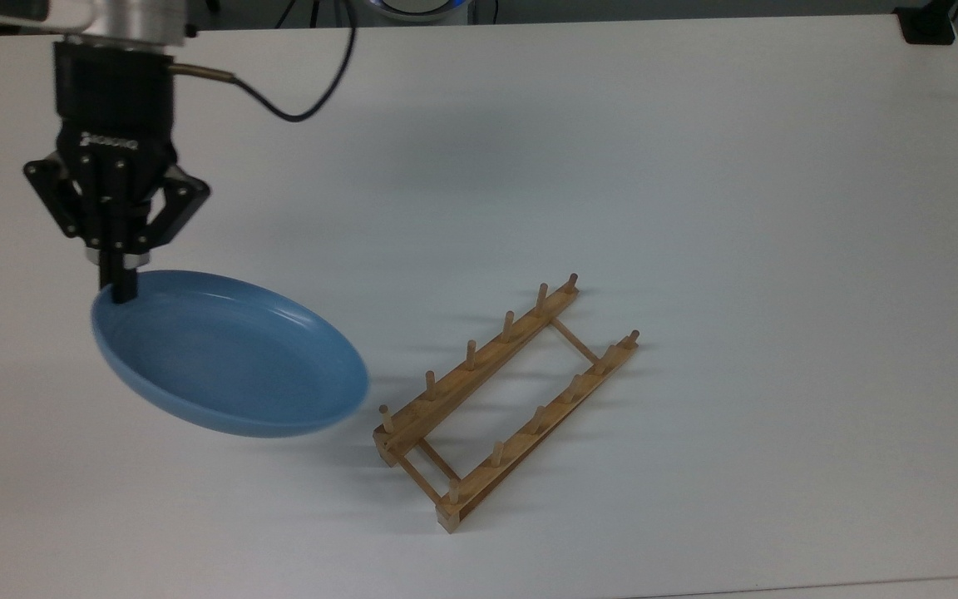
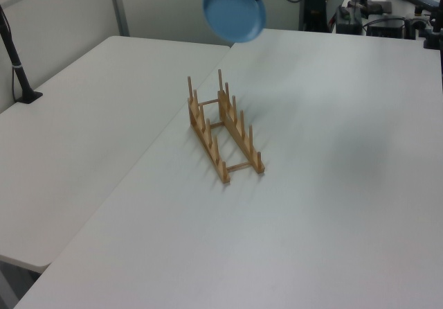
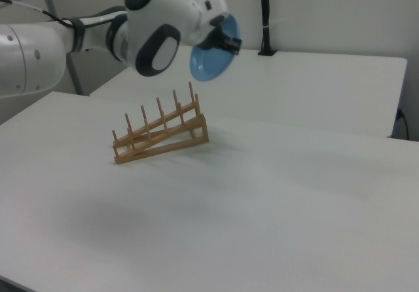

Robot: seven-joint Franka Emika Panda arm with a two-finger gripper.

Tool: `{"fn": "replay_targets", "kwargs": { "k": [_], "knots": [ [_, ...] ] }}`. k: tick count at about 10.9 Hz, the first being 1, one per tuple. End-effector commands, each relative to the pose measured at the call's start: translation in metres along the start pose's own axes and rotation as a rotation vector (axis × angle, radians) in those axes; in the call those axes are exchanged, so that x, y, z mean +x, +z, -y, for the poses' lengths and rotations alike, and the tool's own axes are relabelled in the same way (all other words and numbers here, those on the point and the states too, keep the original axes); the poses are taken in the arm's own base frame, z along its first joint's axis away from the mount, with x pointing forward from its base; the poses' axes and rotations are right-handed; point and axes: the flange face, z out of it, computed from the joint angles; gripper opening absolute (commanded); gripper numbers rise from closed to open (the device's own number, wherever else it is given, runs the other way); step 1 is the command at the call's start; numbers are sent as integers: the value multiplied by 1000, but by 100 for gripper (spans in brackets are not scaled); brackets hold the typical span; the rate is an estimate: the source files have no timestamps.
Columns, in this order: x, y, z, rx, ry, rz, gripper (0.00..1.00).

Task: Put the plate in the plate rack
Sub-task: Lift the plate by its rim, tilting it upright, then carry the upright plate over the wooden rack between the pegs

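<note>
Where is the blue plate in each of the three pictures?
Top view: the plate hangs lower left, its rim pinched by the gripper.
Left view: the plate is at the top middle, high above the table.
Right view: the plate is upper middle, beside the white arm.
Shared landmark: the wooden plate rack, sitting on the white table.

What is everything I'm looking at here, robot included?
Round light-blue plate: one, blue, held up in the air by its rim, tilted, at the top view's left of the rack.
Long light-brown wooden plate rack: one, brown, standing on the table, no plate in it.
White table: one, white, under the rack.
Black cable: one, black, running off the arm.
Robot arm: one, white and black.
Pincer: one, black, clamped on the plate's rim.
</note>
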Motion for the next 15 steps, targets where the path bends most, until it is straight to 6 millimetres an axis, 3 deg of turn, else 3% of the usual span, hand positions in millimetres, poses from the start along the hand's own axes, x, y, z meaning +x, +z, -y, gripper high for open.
{"fn": "replay_targets", "kwargs": {
  "k": [1,5,10,15],
  "knots": [
    [11,-26,47,20,-2,-92,0],
    [14,-38,84,12,-139,-113,0],
    [-9,-18,131,-88,-222,-88,0],
    [-35,-1,156,-261,-366,-144,0]
  ]
}}
